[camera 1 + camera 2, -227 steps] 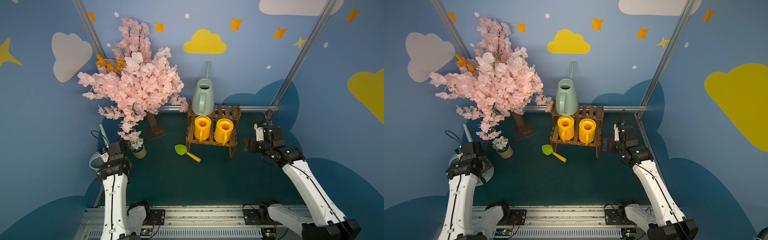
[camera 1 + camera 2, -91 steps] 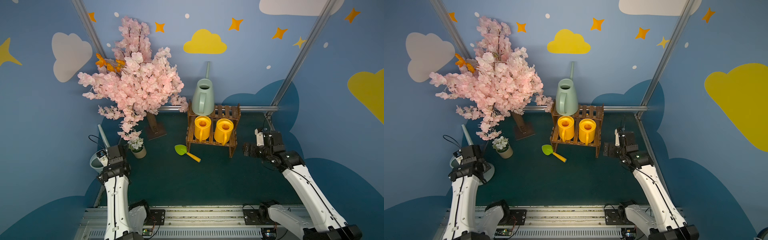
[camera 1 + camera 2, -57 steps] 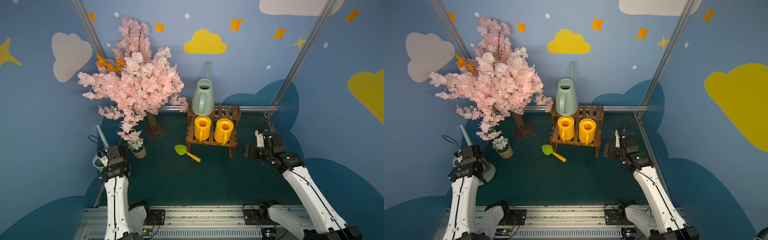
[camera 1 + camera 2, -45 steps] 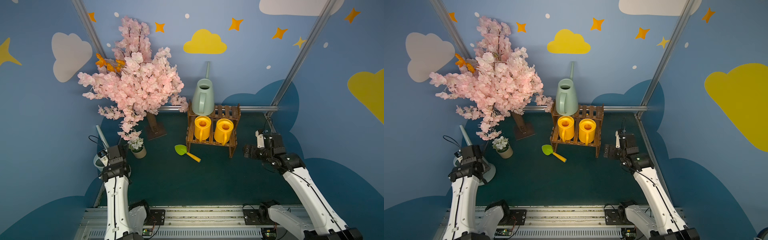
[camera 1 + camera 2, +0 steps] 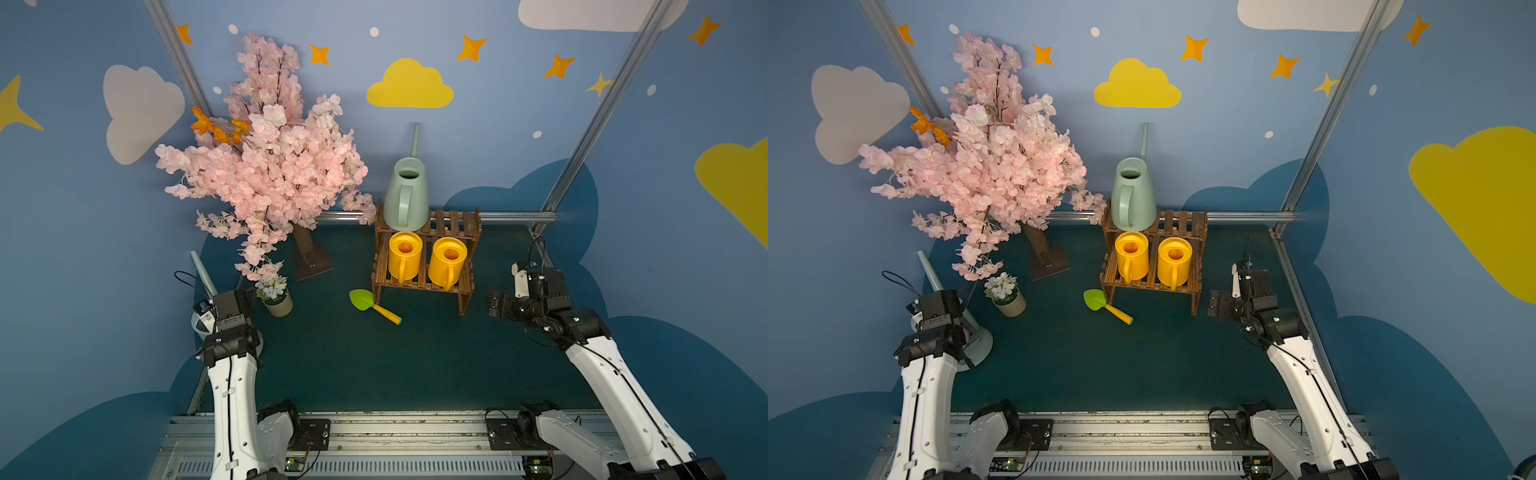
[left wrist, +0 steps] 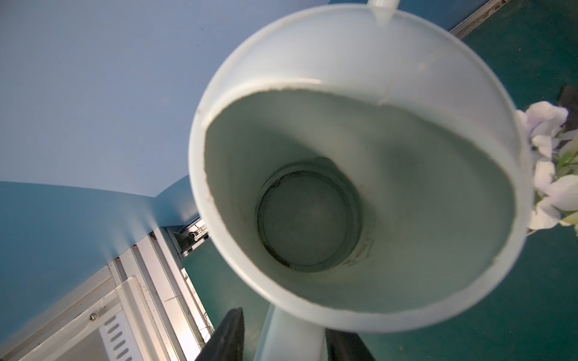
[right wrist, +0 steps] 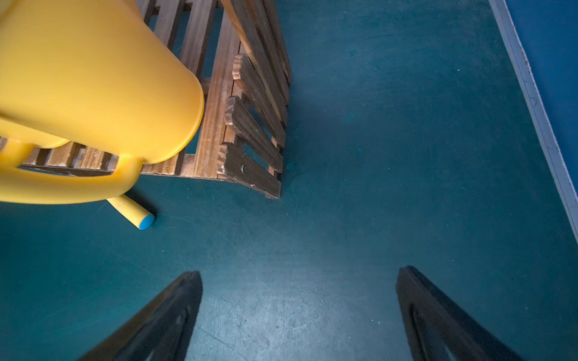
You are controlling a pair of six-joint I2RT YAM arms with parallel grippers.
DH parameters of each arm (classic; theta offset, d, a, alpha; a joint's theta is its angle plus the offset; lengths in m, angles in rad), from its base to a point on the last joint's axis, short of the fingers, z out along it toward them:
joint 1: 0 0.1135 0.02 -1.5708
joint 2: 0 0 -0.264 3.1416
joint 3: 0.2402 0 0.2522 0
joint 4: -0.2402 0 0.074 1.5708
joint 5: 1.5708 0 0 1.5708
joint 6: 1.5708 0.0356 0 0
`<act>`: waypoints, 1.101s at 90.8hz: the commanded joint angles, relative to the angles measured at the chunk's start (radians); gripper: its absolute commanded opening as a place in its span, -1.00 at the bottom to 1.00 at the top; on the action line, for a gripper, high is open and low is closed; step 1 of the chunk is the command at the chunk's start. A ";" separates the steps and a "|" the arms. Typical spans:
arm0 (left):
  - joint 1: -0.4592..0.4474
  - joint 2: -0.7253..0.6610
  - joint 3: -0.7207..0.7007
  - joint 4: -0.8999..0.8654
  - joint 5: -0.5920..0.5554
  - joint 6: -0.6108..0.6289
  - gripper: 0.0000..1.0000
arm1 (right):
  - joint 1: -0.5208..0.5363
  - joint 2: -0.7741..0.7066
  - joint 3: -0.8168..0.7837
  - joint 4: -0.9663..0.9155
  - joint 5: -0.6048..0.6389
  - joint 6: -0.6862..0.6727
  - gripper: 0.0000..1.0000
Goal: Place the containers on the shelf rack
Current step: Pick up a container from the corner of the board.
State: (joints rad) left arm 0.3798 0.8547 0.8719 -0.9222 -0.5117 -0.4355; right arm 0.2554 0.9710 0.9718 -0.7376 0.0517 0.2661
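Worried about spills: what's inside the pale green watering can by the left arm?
Nothing visible: the left wrist view shows the watering can empty, its bare bottom ringed with dark grime. The wall under the overhanging rim is hidden.

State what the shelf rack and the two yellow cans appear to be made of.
Shelf rack: apparently wood, stained dark brown, matte; grain lines and chipped slat ends show in the right wrist view. Yellow cans: probably moulded plastic, smooth with a soft sheen; uniform colour, handle in one piece with the body.

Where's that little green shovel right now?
In both top views the green trowel lies on the floor by the front left leg of the shelf rack.
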 commanded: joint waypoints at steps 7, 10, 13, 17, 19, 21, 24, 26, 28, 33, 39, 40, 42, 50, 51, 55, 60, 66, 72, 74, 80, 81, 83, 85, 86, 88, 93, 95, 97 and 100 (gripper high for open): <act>0.000 -0.026 0.027 -0.022 0.021 -0.020 -0.20 | -0.007 -0.009 -0.013 0.004 0.002 0.006 0.96; 0.000 -0.028 0.025 -0.024 0.024 -0.025 -0.22 | -0.007 -0.008 -0.015 0.005 0.002 0.006 0.95; 0.001 -0.029 0.025 -0.025 0.029 -0.029 -0.24 | -0.007 -0.008 -0.015 0.006 0.000 0.005 0.96; 0.000 -0.028 0.025 -0.026 0.033 -0.032 -0.27 | -0.008 -0.008 -0.015 0.006 0.000 0.005 0.95; 0.000 -0.028 0.023 -0.027 0.036 -0.032 -0.28 | -0.009 -0.009 -0.015 0.006 0.000 0.005 0.96; 0.001 -0.028 0.023 -0.027 0.038 -0.034 -0.29 | -0.009 -0.009 -0.015 0.006 0.000 0.005 0.96; 0.000 -0.028 0.023 -0.027 0.040 -0.036 -0.30 | -0.009 -0.010 -0.015 0.006 0.000 0.005 0.96; 0.000 -0.029 0.022 -0.027 0.042 -0.036 -0.31 | -0.009 -0.011 -0.016 0.005 0.000 0.005 0.96; 0.001 -0.029 0.023 -0.028 0.043 -0.037 -0.32 | -0.010 -0.012 -0.016 0.006 0.002 0.005 0.95; 0.001 -0.031 0.023 -0.032 0.045 -0.036 -0.36 | -0.011 -0.015 -0.019 0.006 0.002 0.005 0.95; 0.001 -0.037 0.023 -0.034 0.045 -0.038 -0.40 | -0.012 -0.016 -0.022 0.006 0.003 0.005 0.95; 0.001 -0.039 0.024 -0.034 0.046 -0.038 -0.41 | -0.012 -0.016 -0.022 0.006 0.003 0.005 0.96; 0.001 -0.041 0.023 -0.036 0.048 -0.039 -0.42 | -0.012 -0.015 -0.022 0.006 0.002 0.005 0.96; 0.000 -0.055 0.024 -0.041 0.058 -0.047 -0.47 | -0.014 -0.017 -0.022 0.006 -0.001 0.003 0.96; 0.000 -0.056 0.023 -0.041 0.060 -0.048 -0.48 | -0.014 -0.018 -0.022 0.006 -0.001 0.004 0.96; 0.001 -0.062 0.023 -0.046 0.070 -0.055 -0.49 | -0.014 -0.020 -0.022 0.006 0.000 0.004 0.96; 0.000 -0.070 0.024 -0.048 0.087 -0.059 -0.51 | -0.014 -0.021 -0.022 0.006 0.000 0.003 0.96; 0.001 -0.076 0.026 -0.053 0.110 -0.071 -0.55 | -0.016 -0.023 -0.022 0.002 0.000 0.002 0.96; -0.001 -0.080 0.026 -0.061 0.130 -0.082 -0.58 | -0.016 -0.024 -0.022 -0.001 -0.001 0.001 0.96; 0.000 -0.083 0.026 -0.065 0.134 -0.086 -0.59 | -0.016 -0.025 -0.023 -0.001 -0.002 0.000 0.95; 0.000 -0.090 0.023 -0.075 0.142 -0.092 -0.61 | -0.016 -0.027 -0.022 -0.003 -0.003 -0.001 0.95; 0.000 -0.091 0.023 -0.076 0.142 -0.093 -0.61 | -0.017 -0.028 -0.022 -0.004 -0.003 -0.001 0.96; 0.001 -0.094 0.023 -0.080 0.142 -0.094 -0.61 | -0.016 -0.029 -0.022 -0.005 -0.003 -0.001 0.96; 0.000 -0.096 0.022 -0.085 0.142 -0.094 -0.62 | -0.017 -0.030 -0.021 -0.004 -0.004 -0.002 0.96; 0.000 -0.097 0.023 -0.086 0.142 -0.092 -0.63 | -0.017 -0.030 -0.022 -0.005 -0.004 -0.002 0.96; -0.002 -0.100 0.021 -0.090 0.143 -0.091 -0.63 | -0.016 -0.031 -0.022 -0.005 -0.005 -0.001 0.96; -0.002 -0.102 0.022 -0.101 0.144 -0.091 -0.65 | -0.017 -0.032 -0.023 -0.005 -0.007 -0.003 0.95; -0.003 -0.102 0.022 -0.106 0.146 -0.091 -0.66 | -0.017 -0.032 -0.024 -0.004 -0.007 -0.004 0.96; -0.004 -0.103 0.024 -0.109 0.149 -0.091 -0.67 | -0.017 -0.032 -0.024 -0.005 -0.008 -0.004 0.96; -0.007 -0.107 0.024 -0.115 0.154 -0.092 -0.68 | -0.017 -0.031 -0.025 -0.005 -0.009 -0.004 0.95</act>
State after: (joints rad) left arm 0.3691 0.7628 0.8730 -1.0008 -0.3344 -0.4530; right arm 0.2436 0.9531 0.9581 -0.7376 0.0502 0.2653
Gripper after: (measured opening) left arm 0.227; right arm 0.978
